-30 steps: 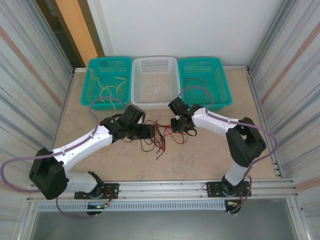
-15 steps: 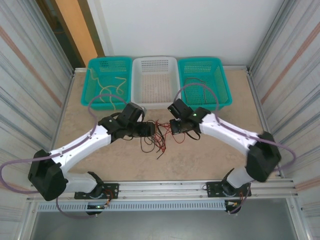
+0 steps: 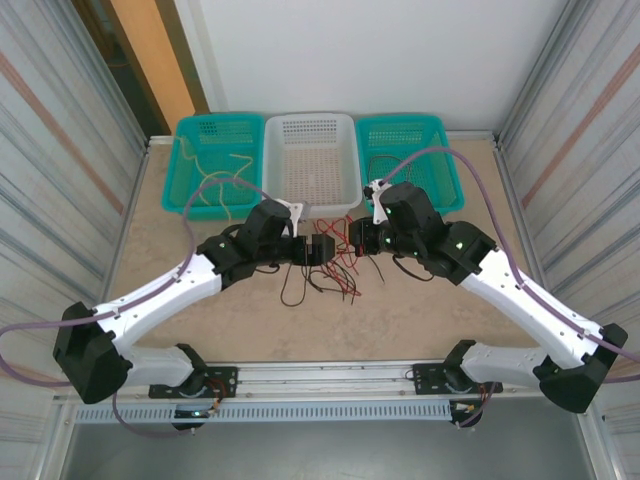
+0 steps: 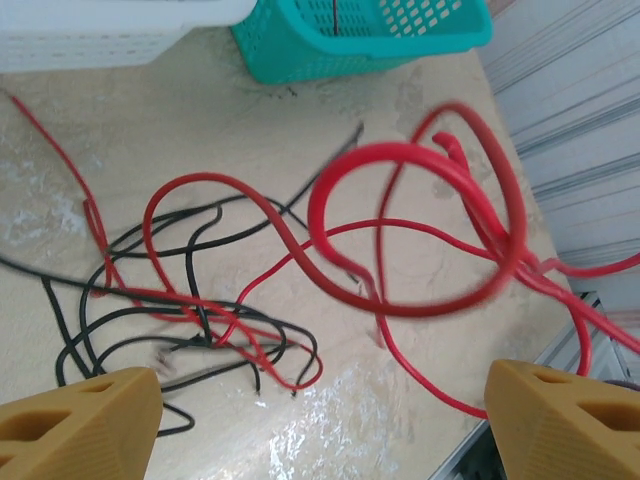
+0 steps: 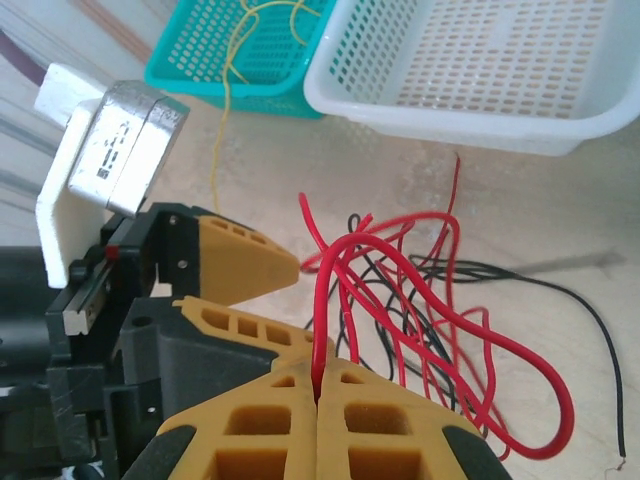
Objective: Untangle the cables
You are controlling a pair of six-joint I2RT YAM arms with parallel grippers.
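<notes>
On the table (image 3: 430,318), in front of the white basket (image 3: 310,120) and between the two arms, a knot of cables (image 3: 335,275): red and black strands crossed over one another, spreading from the fingers toward the near edge. Further back, flanking the white one, a left green basket (image 3: 172,190) with pale yellow cables (image 3: 212,182) lying in it and a right green basket (image 3: 455,190) with a thin dark strand (image 3: 395,163) inside. Over the far side of the knot, the two hands face to face and near each other. Right gripper (image 5: 320,378) pinched flat shut on a red cable (image 5: 319,320), gripped at a bend, with its loops fanning out ahead of the fingertips and down toward the table. Left gripper (image 4: 322,385) spread wide and holding nothing, with a raised red loop hanging in the gap, closer to one finger, and the black cables (image 4: 308,345) flat on the table below, closer to the other. Long run of the red strand roughly from one hand across to the other. Judged from this: knot nearer the open hand, directly beneath and ahead of it, so probably a matter of closing there on the black part while drawing the red away toward the right side. Risk of dragging the whole knot along if the crossings bind.
</notes>
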